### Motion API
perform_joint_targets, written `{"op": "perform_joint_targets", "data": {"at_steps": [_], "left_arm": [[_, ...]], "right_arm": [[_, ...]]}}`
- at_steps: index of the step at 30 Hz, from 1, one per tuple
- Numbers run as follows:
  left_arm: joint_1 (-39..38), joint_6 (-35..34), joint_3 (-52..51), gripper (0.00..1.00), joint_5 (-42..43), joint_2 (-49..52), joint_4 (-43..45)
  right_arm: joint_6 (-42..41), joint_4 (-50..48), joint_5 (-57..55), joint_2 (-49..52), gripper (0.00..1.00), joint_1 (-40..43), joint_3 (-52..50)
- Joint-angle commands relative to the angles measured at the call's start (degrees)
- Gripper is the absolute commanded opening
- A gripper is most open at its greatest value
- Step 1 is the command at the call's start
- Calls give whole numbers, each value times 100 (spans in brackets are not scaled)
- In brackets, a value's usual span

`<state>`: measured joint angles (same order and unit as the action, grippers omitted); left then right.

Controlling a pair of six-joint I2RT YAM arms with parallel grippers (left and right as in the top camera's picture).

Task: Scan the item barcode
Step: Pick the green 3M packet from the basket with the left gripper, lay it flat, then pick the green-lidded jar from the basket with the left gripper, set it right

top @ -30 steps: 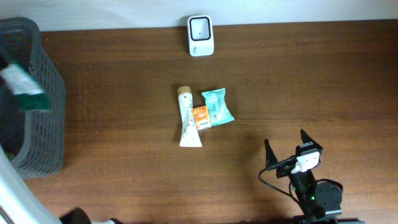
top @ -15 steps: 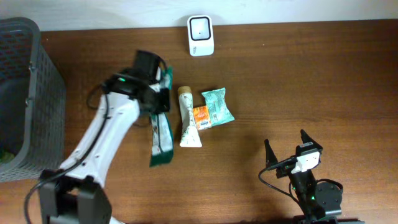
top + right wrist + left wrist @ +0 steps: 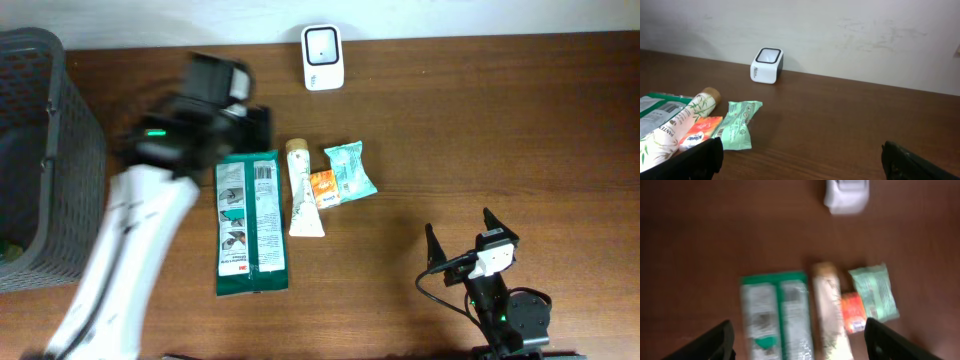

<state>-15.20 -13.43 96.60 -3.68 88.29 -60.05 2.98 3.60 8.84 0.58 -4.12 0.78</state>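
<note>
The grey mesh basket (image 3: 60, 140) is seen only from overhead; in the blurred left wrist view the left tool (image 3: 799, 325) is shown spread, with nothing pinched. The right tool (image 3: 459, 225) is also spread and empty. The green packet (image 3: 251, 222) is laid flat on the brown wooden worktop (image 3: 520, 130), in front of the white boxy scanner (image 3: 322, 57) and toward the left arm's side. Its long axis is pointed roughly at the scanner's wall. It is rectangular and glossy, with white printed panels turned up.
</note>
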Motion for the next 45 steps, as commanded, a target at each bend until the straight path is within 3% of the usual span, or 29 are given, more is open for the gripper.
{"op": "perform_joint_targets", "data": {"at_steps": [1, 4, 6, 11, 14, 17, 19, 25, 30, 34, 38, 42, 45], "left_arm": [[1537, 155, 1421, 81, -669, -511, -730], [3257, 105, 1777, 82, -669, -649, -774], [4295, 68, 1777, 89, -669, -468, -774], [5681, -59, 1777, 93, -695, 632, -1019], [5884, -31, 1320, 93, -1523, 1113, -1064], [6148, 348, 326, 95, -1521, 1139, -208], [6282, 988, -367, 98, -1519, 1158, 487], [6339, 1700, -636, 97, -1370, 1707, 1252], [6365, 1692, -636, 97, -1506, 2413, 1421], [6389, 1082, -636, 100, -1867, 2452, 1449], [6424, 973, -817, 98, -1860, 2490, 1488], [6424, 960, -920, 86, -1705, 2625, 1508], [6393, 977, -918, 79, -619, 2625, 1690]], "right_arm": [[-48, 11, -33, -37, 98, -37, -46], [-48, 11, -33, -37, 98, -37, -46], [-48, 11, -33, -37, 98, -37, -46], [-48, 11, -33, -37, 98, -37, -46], [-48, 11, -33, -37, 99, -37, -46], [-48, 11, -33, -37, 98, -37, -46], [-48, 11, -33, -37, 98, -37, -46], [-48, 13, -33, -37, 98, -37, -46], [-48, 11, -33, -37, 98, -37, -46], [-48, 11, -33, -37, 98, -37, -46], [-48, 11, -33, -37, 98, -37, -46], [-48, 11, -33, -37, 98, -37, -46], [-48, 11, -33, -37, 98, -37, -46]]}}
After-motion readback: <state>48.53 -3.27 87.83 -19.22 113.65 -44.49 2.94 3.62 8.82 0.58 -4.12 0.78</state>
